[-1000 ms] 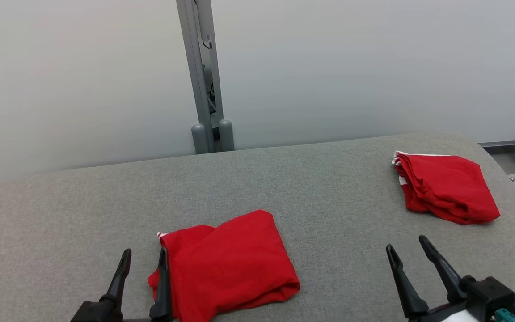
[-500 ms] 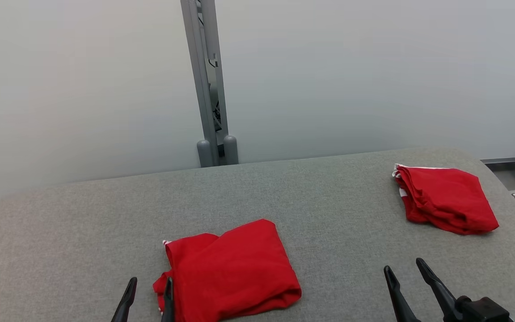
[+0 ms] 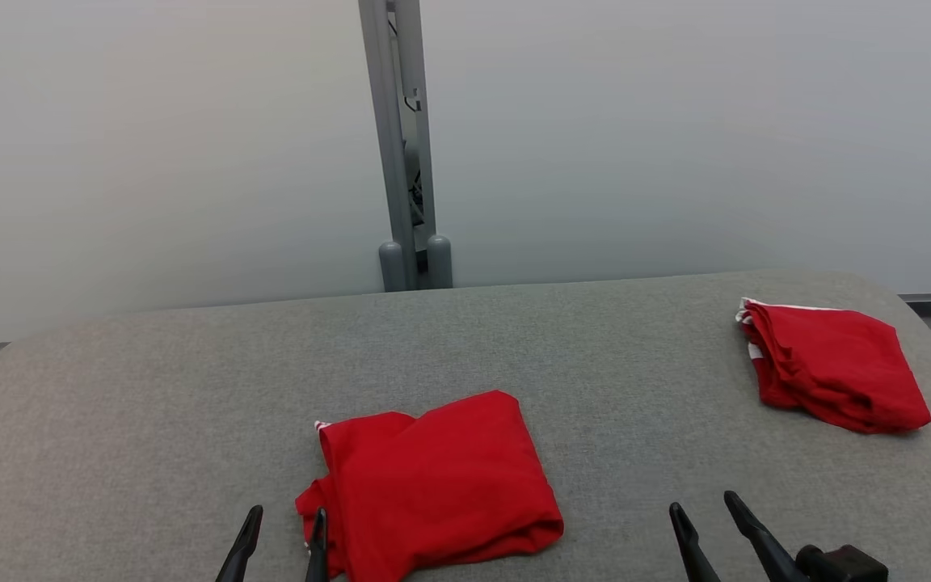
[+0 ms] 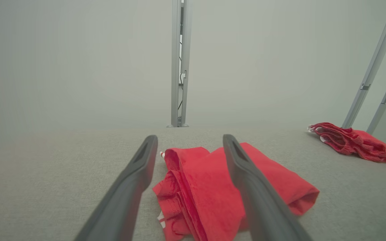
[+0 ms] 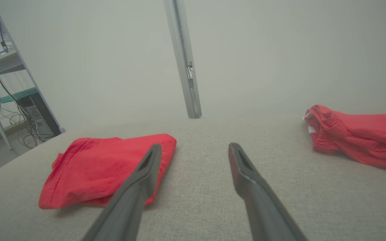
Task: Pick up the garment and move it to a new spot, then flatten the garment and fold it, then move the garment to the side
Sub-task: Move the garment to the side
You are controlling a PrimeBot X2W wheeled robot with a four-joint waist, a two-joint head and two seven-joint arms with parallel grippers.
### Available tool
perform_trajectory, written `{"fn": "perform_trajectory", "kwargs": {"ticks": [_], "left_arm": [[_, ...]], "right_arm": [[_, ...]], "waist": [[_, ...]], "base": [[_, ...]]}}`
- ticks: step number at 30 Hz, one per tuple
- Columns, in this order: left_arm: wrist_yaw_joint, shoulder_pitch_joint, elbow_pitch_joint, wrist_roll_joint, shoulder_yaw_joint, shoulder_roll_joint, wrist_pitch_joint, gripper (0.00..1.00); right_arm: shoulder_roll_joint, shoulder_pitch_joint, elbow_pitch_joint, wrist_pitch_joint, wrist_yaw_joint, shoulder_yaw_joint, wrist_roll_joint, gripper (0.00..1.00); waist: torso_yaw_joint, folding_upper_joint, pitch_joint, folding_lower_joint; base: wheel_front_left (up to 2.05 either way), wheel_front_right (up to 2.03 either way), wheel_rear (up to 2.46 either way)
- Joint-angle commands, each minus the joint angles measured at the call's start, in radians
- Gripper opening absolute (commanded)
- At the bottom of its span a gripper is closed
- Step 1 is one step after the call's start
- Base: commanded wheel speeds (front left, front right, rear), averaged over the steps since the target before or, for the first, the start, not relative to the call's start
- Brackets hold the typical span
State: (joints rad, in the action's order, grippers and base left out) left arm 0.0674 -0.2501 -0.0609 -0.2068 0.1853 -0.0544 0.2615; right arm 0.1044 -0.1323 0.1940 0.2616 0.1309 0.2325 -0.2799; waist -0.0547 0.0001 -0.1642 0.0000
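Grey woven cloth covers the table (image 3: 150,388); I read the scene across it from my left.

1. The left gripper (image 3: 288,512) sits at the near edge of the table. Its fingers (image 4: 136,180) are spread wide and hold nothing. The inner finger lines up with the left border of the near garment (image 3: 441,477). I cannot tell whether it touches the cloth.

2. The near garment is red and lies folded into a rough rectangle at the front of the table, slightly left of centre. Its left border shows stacked layer edges and a sliver of white trim. Its right border is a rounded fold. I judge it light, soft and limp. It will probably sag and open if lifted by one layer, and drag rather than slide on the woven table. The best hold, in my judgement, is the stacked left border with all layers pinched together. A second hold on the rounded fold opposite should keep the package square.

3. The right gripper (image 3: 702,501) is well apart from that garment, over bare table. Its fingers (image 5: 246,174) are likewise wide and empty.

4. A second red garment (image 3: 837,372) lies bundled near the far right edge. I leave it alone.
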Motion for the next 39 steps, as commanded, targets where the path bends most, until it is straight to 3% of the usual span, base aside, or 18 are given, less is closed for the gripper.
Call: {"fn": "perform_trajectory", "kwargs": {"ticks": [1,6,7,13,19,22,28,37,38,39], "left_arm": [[-0.010,0.018,-0.004,0.015,0.000,-0.003,0.004,1.00],[-0.022,0.038,-0.011,0.019,0.011,-0.002,0.004,1.00],[-0.022,0.038,-0.011,0.019,0.011,-0.002,0.004,1.00],[-0.044,0.061,-0.002,0.014,0.026,0.000,0.004,1.00],[-0.057,0.076,0.012,0.018,0.052,0.001,0.004,1.00],[-0.087,0.078,0.008,-0.002,0.073,0.001,0.004,1.00],[-0.097,0.084,0.016,-0.007,0.080,0.001,0.004,1.00],[-0.100,0.096,0.023,0.000,0.082,0.002,0.004,1.00],[-0.100,0.096,0.024,0.000,0.082,0.002,0.004,1.00],[-0.099,0.097,0.024,0.000,0.082,0.002,0.004,1.00]], "right_arm": [[0.007,0.035,0.042,0.005,0.000,0.028,-0.053,1.00],[0.000,0.155,0.208,-0.007,0.000,0.118,-0.327,1.00],[0.000,0.155,0.208,-0.007,0.000,0.118,-0.327,1.00],[0.021,0.304,0.364,-0.052,0.000,0.205,-0.580,1.00],[0.028,0.399,0.472,-0.108,0.000,0.224,-0.793,1.00],[0.044,0.426,0.515,-0.132,0.000,0.221,-0.907,1.00],[0.069,0.455,0.602,-0.148,0.000,0.248,-0.974,1.00],[0.090,0.492,0.704,-0.140,0.000,0.302,-0.999,1.00],[0.089,0.493,0.706,-0.140,0.000,0.307,-1.004,0.82],[0.090,0.492,0.706,-0.138,0.000,0.311,-1.010,0.44]], "waist": [[0.023,-0.0001,0.013,0.0000],[0.083,-0.0001,0.029,0.0000],[0.083,-0.0001,0.029,0.0000],[0.175,-0.0001,0.060,0.0000],[0.275,-0.0001,0.094,0.0000],[0.334,-0.0001,0.100,0.0000],[0.397,-0.0001,0.110,0.0000],[0.436,-0.0001,0.138,0.0000],[0.438,-0.0001,0.141,0.0000],[0.439,-0.0001,0.144,0.0000]], "base": [[0.00,0.00,0.00],[0.00,0.00,0.00],[0.00,0.00,0.00],[0.00,0.00,0.00],[0.00,0.00,0.00],[0.00,0.00,0.00],[0.00,0.00,0.00],[0.00,0.00,0.00],[0.00,0.00,0.00],[0.00,0.00,0.00]]}}
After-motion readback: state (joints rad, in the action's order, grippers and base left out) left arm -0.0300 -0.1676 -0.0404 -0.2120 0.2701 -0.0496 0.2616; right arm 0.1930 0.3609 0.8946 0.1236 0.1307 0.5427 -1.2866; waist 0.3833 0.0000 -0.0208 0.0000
